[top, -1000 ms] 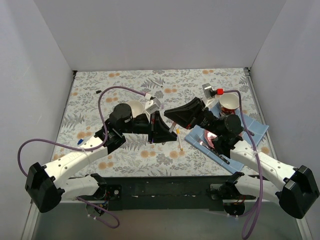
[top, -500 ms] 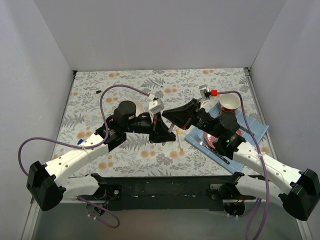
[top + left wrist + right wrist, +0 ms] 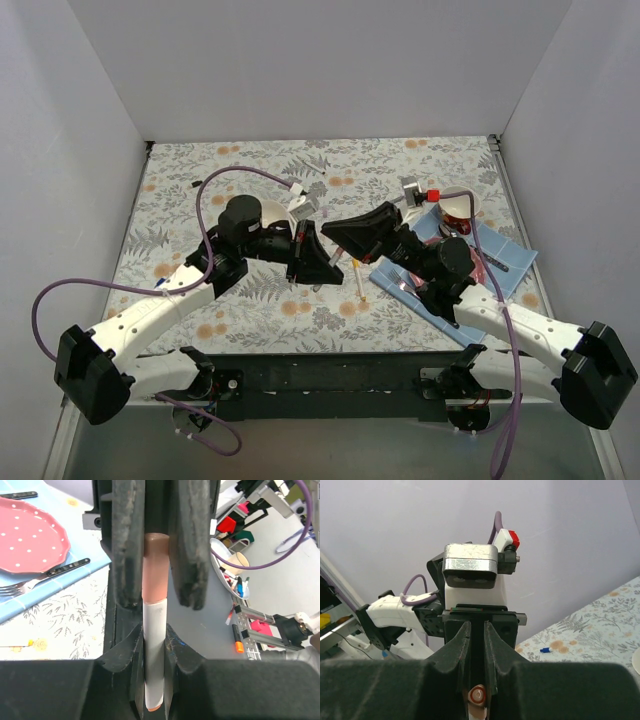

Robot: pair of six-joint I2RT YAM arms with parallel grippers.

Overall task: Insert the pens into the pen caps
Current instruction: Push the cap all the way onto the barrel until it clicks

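My two grippers meet tip to tip above the floral cloth (image 3: 250,160). My left gripper (image 3: 325,262) (image 3: 154,635) is shut on a pen with a white barrel (image 3: 154,650) and an orange end. My right gripper (image 3: 345,240) (image 3: 476,627) is shut on an orange-pink pen cap (image 3: 155,575) (image 3: 479,696). The barrel's far end sits inside that cap, in line with it. A second white pen (image 3: 358,280) with an orange-yellow end lies on the cloth below the grippers. A blue cap (image 3: 160,284) and a black cap (image 3: 194,184) lie at the left.
A blue mat (image 3: 510,255) at the right carries a red plate (image 3: 30,540), a fork (image 3: 50,575) and other cutlery. A red and white cup (image 3: 458,205) stands on the mat's back corner. A white bowl (image 3: 272,212) sits behind my left wrist. Grey walls enclose the table.
The two grippers have stayed together above the cloth. My left wrist has rolled and shifted slightly left. My right arm has drawn in a little towards it.
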